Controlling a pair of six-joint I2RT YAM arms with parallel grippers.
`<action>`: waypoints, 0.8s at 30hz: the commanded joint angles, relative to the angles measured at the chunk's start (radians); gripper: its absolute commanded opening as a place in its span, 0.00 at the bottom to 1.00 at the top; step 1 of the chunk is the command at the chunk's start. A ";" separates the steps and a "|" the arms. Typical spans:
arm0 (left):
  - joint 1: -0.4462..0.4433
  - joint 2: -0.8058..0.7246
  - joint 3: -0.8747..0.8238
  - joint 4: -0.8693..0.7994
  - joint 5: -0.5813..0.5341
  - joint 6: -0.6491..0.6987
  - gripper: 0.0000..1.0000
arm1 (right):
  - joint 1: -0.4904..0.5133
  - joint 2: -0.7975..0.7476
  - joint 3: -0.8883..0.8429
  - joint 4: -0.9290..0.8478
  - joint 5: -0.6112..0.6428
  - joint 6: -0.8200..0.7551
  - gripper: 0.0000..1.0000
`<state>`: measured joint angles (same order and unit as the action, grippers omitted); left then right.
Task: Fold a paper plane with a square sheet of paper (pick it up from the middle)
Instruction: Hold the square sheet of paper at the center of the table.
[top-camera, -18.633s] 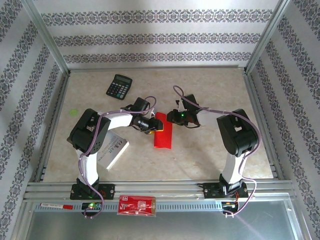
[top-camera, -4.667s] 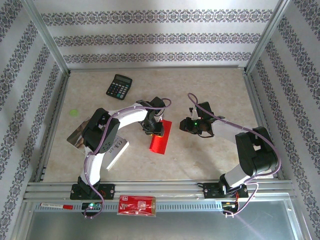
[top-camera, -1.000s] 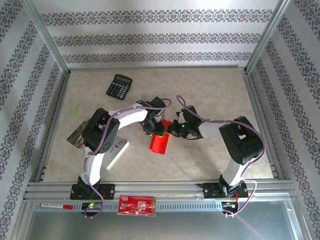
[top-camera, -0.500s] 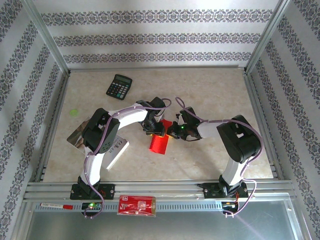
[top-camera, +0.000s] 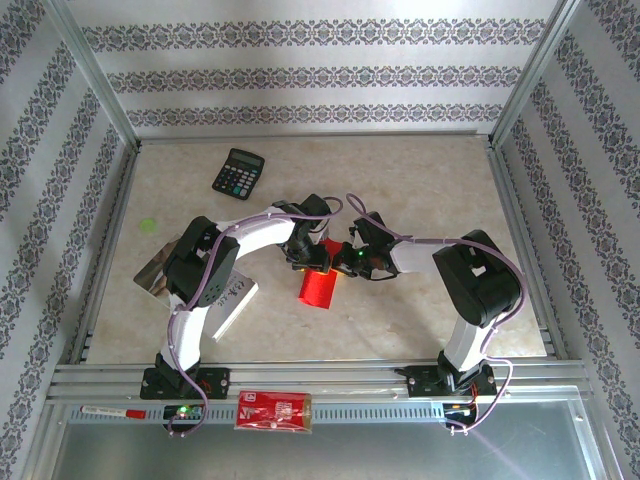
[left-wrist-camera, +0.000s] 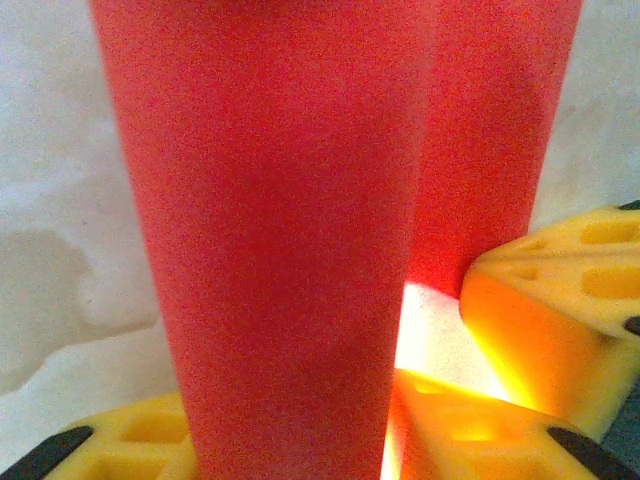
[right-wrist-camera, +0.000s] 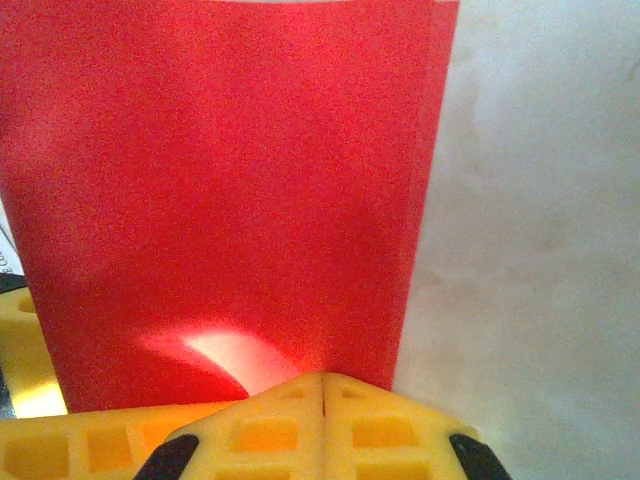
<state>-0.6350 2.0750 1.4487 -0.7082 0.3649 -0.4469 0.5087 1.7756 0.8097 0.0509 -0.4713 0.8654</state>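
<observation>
The red sheet of paper (top-camera: 317, 290) lies mid-table, folded into a long narrow strip. In the left wrist view the paper (left-wrist-camera: 290, 250) has a raised flap running up the frame. My left gripper (top-camera: 312, 260) sits over the strip's far half, open, with the flap between its yellow fingers (left-wrist-camera: 120, 445). My right gripper (top-camera: 345, 262) comes in from the right, and its fingers (left-wrist-camera: 560, 310) stand beside the flap. In the right wrist view the right gripper (right-wrist-camera: 323, 385) is shut, its tips against the near edge of the paper (right-wrist-camera: 220, 180). Nothing shows between them.
A black calculator (top-camera: 238, 172) lies at the back left. A white printed booklet (top-camera: 228, 303) and a shiny flat piece (top-camera: 155, 270) sit under the left arm. A red printed packet (top-camera: 273, 410) rests on the front rail. A green spot (top-camera: 148, 225) marks the table.
Over the last seconds my right gripper has moved left across the table to the paper's right edge. The left gripper has held its place on the strip.
</observation>
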 joint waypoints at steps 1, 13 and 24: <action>-0.016 0.116 -0.070 0.046 -0.056 -0.010 0.42 | 0.010 0.063 -0.029 -0.103 0.106 -0.004 0.00; 0.013 -0.021 -0.077 0.052 -0.014 -0.028 0.60 | 0.004 0.100 -0.034 -0.069 0.099 -0.005 0.00; 0.035 -0.206 -0.152 0.097 -0.031 -0.082 0.65 | 0.005 0.114 -0.032 -0.059 0.094 -0.008 0.00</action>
<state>-0.6117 1.9293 1.3155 -0.6270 0.3599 -0.4969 0.5022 1.8111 0.8207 0.1081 -0.4881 0.8654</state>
